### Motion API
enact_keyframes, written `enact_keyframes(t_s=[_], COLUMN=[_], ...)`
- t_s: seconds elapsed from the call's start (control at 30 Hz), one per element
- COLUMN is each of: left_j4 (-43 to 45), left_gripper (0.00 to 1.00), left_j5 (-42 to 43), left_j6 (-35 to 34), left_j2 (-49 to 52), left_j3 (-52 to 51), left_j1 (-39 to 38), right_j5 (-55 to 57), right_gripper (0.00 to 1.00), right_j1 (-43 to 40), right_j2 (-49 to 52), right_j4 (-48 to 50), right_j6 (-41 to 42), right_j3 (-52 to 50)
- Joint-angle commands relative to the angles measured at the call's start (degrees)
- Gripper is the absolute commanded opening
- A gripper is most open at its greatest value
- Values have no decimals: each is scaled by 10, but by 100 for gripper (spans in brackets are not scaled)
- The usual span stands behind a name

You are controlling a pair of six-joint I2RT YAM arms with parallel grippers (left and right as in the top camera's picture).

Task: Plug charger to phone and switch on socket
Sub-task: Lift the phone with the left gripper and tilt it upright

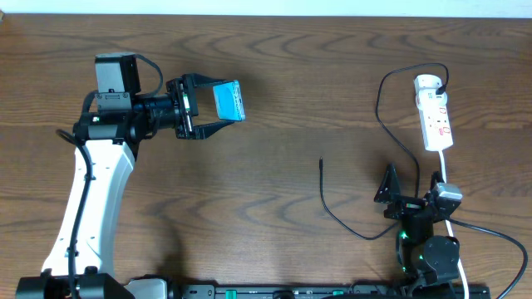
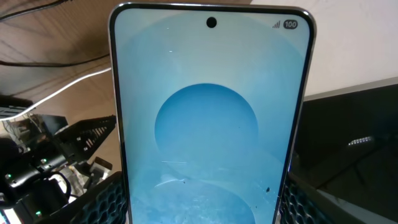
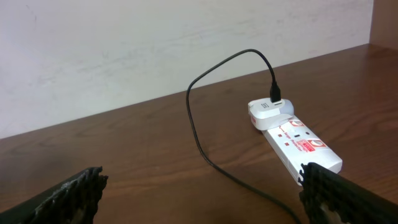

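Pinching the phone (image 1: 227, 100) toward the desk's (image 1: 291, 58) far-left corner are the left fingers (image 1: 214, 129); right fingers (image 3: 74, 190) stand spread by the near edge.

Overhead: fixed above, straight down, wide, whole surface (image 1: 274, 108) in frame. Left wrist: very near phone (image 2: 211, 124), screen fills middle half of frame, right arm (image 2: 43, 168) behind at left edge. Right wrist: low over surface, facing socket (image 3: 298, 140) and wall (image 3: 124, 50); overhead shares socket.
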Motion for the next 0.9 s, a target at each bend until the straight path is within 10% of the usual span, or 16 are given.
enact_keyframes(t_s=[0.0,0.4,0.87], left_j4=[3,-56,-256], left_gripper=[7,7,7], left_j5=[22,-135,-513], left_j6=[-7,220,476], left_j2=[-10,-9,-8], left_j3=[21,20,20], left_j1=[2,2,-4], right_j5=[1,1,1], right_gripper=[99,99,99], right_j1=[-7,-7,-7], right_j2=[-2,-2,-2], right_j4=[-2,-2,-2], right_j6=[-9,-9,-9], right_j3=[0,0,0])
